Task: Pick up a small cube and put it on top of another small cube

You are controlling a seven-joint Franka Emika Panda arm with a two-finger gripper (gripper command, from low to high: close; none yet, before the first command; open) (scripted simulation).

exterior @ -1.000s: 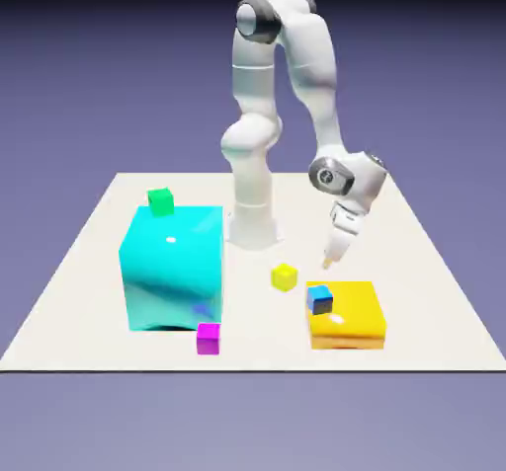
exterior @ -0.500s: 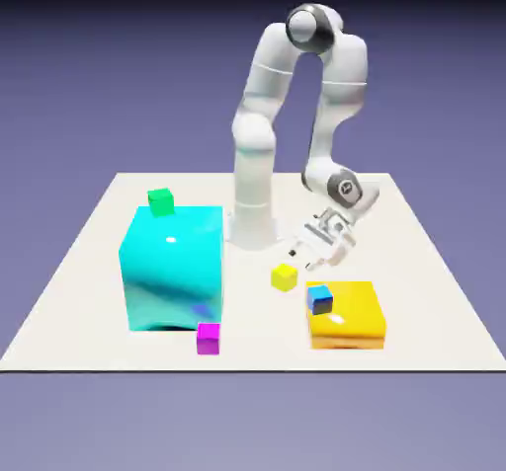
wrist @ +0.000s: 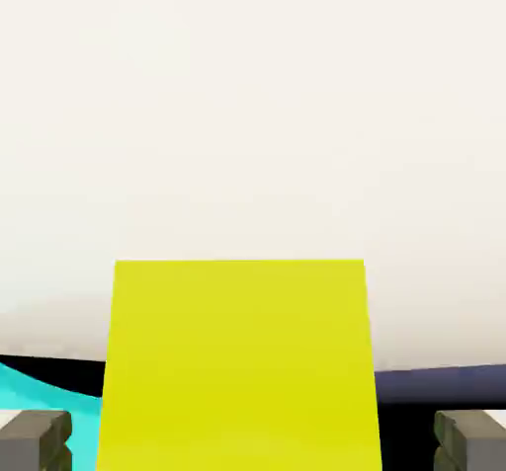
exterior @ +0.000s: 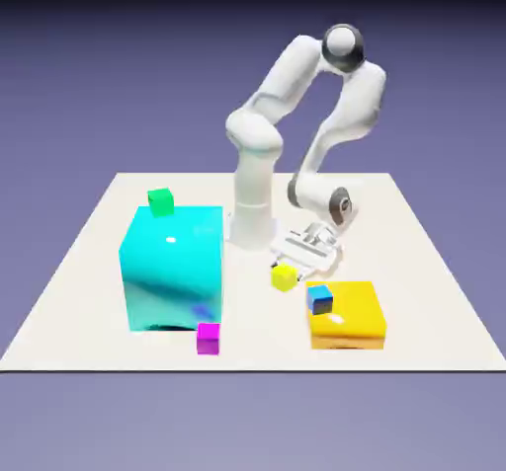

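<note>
Blue-violet backdrop surrounds a pale table that carries everything. Near the table's middle sits the small yellow cube, resting on the surface. Just behind it and to the right hangs the gripper, lowered close to the tabletop; in the hand view the yellow cube fills the space between the two grey fingertips, which stand spread wide with a visible gap on each side of it, so the gripper is open and not touching the cube.

Close to the table's front edge lies the small pink cube, just in front of the big cyan cube and well apart from the yellow one. A small green cube stands on top of the cyan cube, toward its far left corner. Toward the front right corner lies a flat yellow-orange block with a small blue cube on its top.
</note>
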